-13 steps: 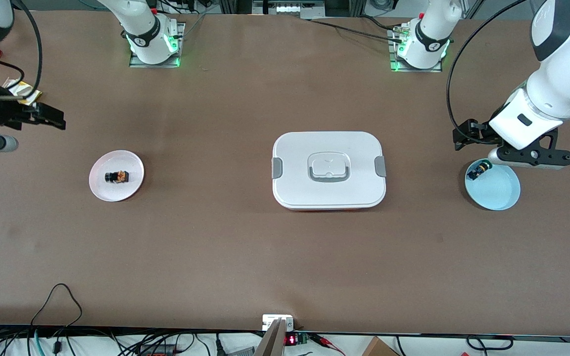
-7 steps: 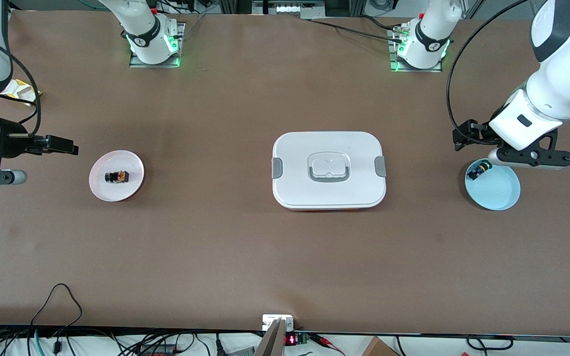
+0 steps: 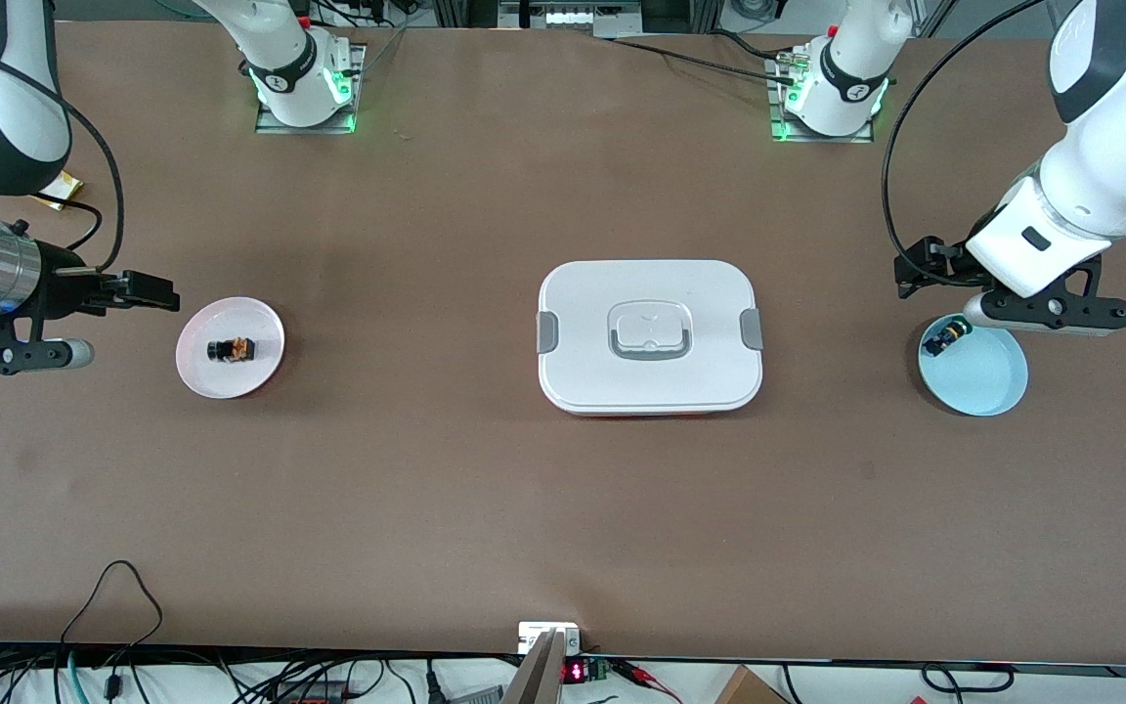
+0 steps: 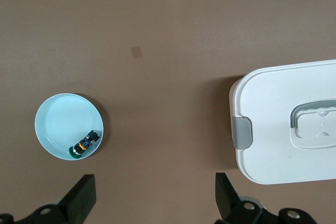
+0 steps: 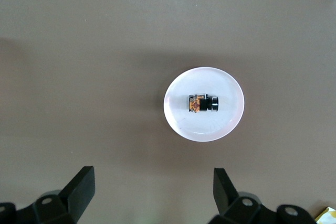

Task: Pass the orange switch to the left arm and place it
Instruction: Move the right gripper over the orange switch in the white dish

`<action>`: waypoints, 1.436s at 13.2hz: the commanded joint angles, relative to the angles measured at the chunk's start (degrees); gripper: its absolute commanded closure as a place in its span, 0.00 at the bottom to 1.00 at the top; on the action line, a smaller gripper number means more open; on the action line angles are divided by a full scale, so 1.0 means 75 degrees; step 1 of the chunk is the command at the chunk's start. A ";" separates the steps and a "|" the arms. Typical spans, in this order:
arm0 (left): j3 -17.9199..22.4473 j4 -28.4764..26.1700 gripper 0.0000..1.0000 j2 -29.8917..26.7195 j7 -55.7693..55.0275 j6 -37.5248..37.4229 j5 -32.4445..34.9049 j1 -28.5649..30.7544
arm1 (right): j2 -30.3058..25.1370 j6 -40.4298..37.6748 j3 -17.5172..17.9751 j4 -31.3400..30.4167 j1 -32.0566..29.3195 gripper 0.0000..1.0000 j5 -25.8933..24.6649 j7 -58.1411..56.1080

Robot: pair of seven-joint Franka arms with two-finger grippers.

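Right wrist view and front view both show the orange switch [image 5: 202, 103] lying sideways.

A pink plate [image 3: 230, 348] sits on the brown table [image 3: 485, 508], just beside the right pincer. A blue plate [image 3: 981, 376] holding a green-capped switch [image 3: 946, 337] lies partly under the left pincer.

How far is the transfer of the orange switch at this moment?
Nothing is done yet: the orange switch lies untouched on the pink plate, toward the right arm's end of the table. In hand: the right gripper hangs open and empty just beside that plate. Left: the pickup, the carry avoiding the box and the handover. The left gripper waits open near the blue plate.
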 commanded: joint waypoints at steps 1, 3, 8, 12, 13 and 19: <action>0.0002 0.0262 0.00 0.0105 0.0103 -0.0179 -0.0221 0.0037 | 0.0077 0.0365 0.0009 -0.0054 0.0288 0.00 -0.0744 0.0108; 0.0002 0.0262 0.00 0.0105 0.0103 -0.0179 -0.0221 0.0037 | 0.0160 0.0437 0.0009 -0.0020 0.0289 0.00 -0.0793 0.0120; 0.0002 0.0262 0.00 0.0117 0.0103 -0.0179 -0.0221 0.0037 | 0.0500 0.0519 -0.0003 -0.0043 0.0230 0.00 -0.0793 -0.0009; 0.0002 0.0262 0.00 0.0117 0.0103 -0.0179 -0.0221 0.0037 | 0.0886 0.0845 0.0009 -0.0043 0.0534 0.00 -0.1285 0.0132; 0.0002 0.0262 0.00 0.0117 0.0103 -0.0179 -0.0221 0.0037 | 0.0956 0.0951 0.0020 -0.0066 0.0570 0.00 -0.1274 0.0144; 0.0002 0.0262 0.00 0.0117 0.0103 -0.0179 -0.0221 0.0037 | 0.0817 0.2295 0.0009 -0.1492 0.0396 0.00 -0.1262 0.0097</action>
